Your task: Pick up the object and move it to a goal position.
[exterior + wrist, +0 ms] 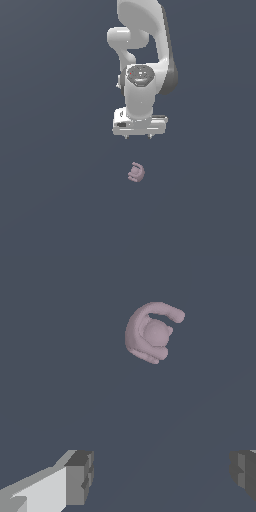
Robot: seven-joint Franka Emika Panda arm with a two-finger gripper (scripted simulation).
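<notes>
1. Exterior view: white arm [142,55] reaching down from the top, ending in the tool [138,135] with two short fingertips spread apart, open, nothing between them. Small pink-mauve object [136,172] lying alone on the flat dark grey-blue desk [55,190], below the tool in this picture and apart from it, roughly in line with its middle.

2. Wrist view: curled, lumpy object [152,332] on the desk, a rounded knob tucked inside its curve. Two grey fingertips [80,477] set wide apart at either side, empty gap between, well clear of the object.
</notes>
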